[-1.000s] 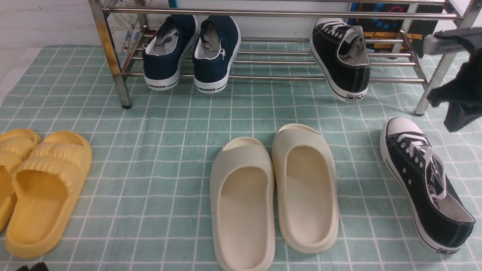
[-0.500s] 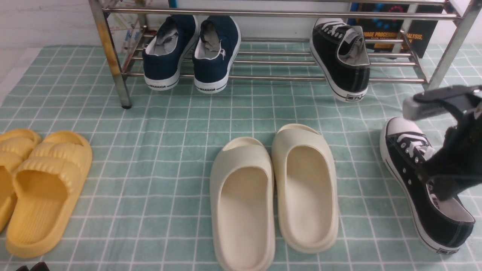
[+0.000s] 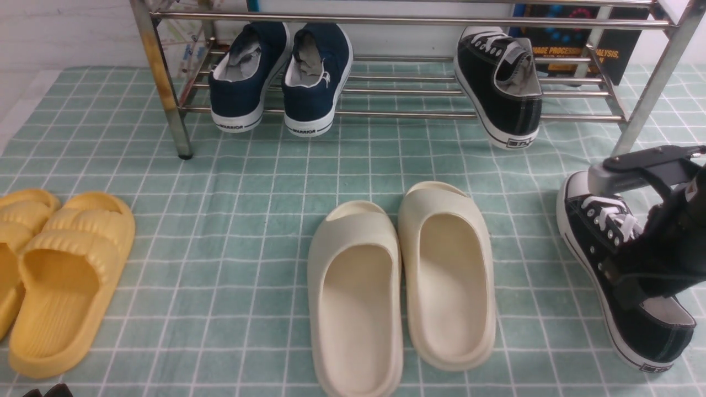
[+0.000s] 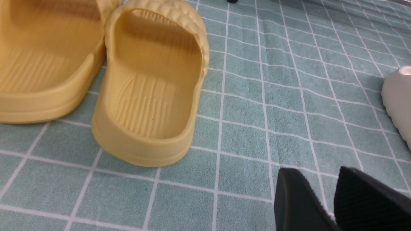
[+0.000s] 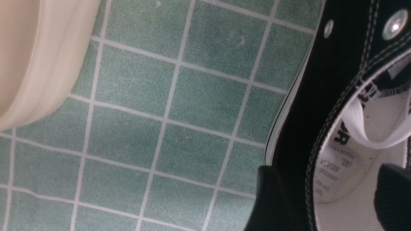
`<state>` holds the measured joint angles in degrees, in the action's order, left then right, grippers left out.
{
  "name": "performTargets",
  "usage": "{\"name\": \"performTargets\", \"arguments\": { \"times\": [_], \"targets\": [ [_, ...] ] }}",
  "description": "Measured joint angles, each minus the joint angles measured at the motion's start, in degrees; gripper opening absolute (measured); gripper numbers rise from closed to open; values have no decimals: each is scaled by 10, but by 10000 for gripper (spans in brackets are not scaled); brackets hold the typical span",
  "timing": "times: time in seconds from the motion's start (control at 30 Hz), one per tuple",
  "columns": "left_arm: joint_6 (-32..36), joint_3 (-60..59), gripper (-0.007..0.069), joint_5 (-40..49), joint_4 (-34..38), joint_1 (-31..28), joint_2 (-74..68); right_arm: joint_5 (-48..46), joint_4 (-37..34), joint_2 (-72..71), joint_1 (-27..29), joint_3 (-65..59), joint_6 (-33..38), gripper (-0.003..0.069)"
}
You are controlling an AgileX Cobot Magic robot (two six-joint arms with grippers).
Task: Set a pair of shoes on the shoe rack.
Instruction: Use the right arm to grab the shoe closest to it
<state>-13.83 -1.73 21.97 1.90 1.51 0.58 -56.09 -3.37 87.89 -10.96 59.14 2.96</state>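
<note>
Floor sneaker fore-aft, toe toward shoe rack

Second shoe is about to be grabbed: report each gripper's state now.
Left gripper: open, holding nothing.
Right gripper: open, one finger inside and one outside the black sneaker, not clamped on it.

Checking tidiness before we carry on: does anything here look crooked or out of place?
Yes. The black sneaker on the shoe rack sits skewed and tilted sideways, heel hanging past its front edge, unlike the straight navy pair. Its mate lies angled on the cloth.
</note>
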Motion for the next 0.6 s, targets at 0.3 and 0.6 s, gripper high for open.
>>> {"name": "performTargets", "arguments": {
  "times": [0.3, 0.6],
  "targets": [
    [0, 0, 207, 0, 0, 0, 0, 2, -1, 56, -6, -11, -6, 388],
    [0, 0, 210, 0, 0, 0, 0, -4, 25, 46, -31, 10, -9, 18]
  ]
}}
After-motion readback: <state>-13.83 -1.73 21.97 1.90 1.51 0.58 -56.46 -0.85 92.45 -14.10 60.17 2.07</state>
